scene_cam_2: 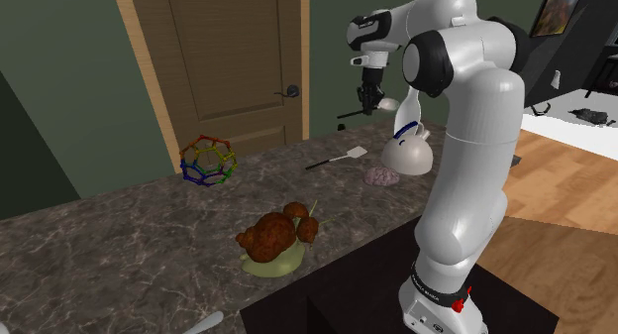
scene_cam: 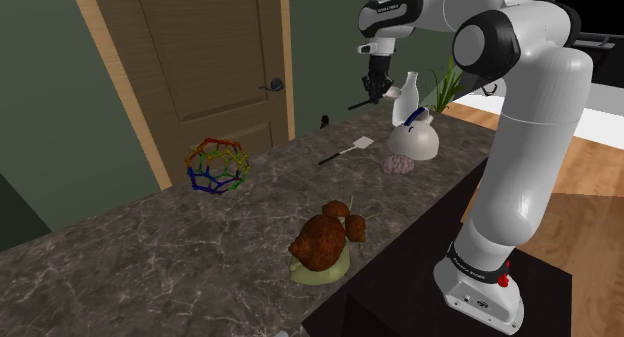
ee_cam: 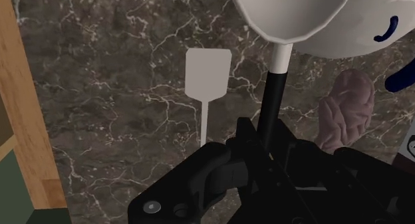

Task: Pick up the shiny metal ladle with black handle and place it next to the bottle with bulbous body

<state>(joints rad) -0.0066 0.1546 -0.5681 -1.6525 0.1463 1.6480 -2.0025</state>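
My gripper (scene_cam: 375, 85) (scene_cam_2: 368, 94) hangs high over the far end of the marble counter (scene_cam: 150, 245), shut on the ladle. In the wrist view the ladle's black handle (ee_cam: 273, 96) runs up from between my fingers (ee_cam: 266, 139) to its pale shiny bowl (ee_cam: 292, 13). In the second exterior view the bowl (scene_cam_2: 388, 104) points toward the bottle and the handle (scene_cam_2: 349, 114) sticks out the other way. The white bottle with a bulbous body (scene_cam: 412, 140) (scene_cam_2: 408, 156) (ee_cam: 362, 46) stands on the counter just below and beside the ladle.
A white spatula (scene_cam: 350, 149) (ee_cam: 207, 73) lies on the counter under my hand. A pink lumpy thing (scene_cam: 398, 165) (ee_cam: 342, 113) sits by the round white pot. A colourful wire ball (scene_cam: 217, 166) and a brown roast on a plate (scene_cam: 322, 243) lie nearer. A wooden door (scene_cam: 200, 55) stands behind.
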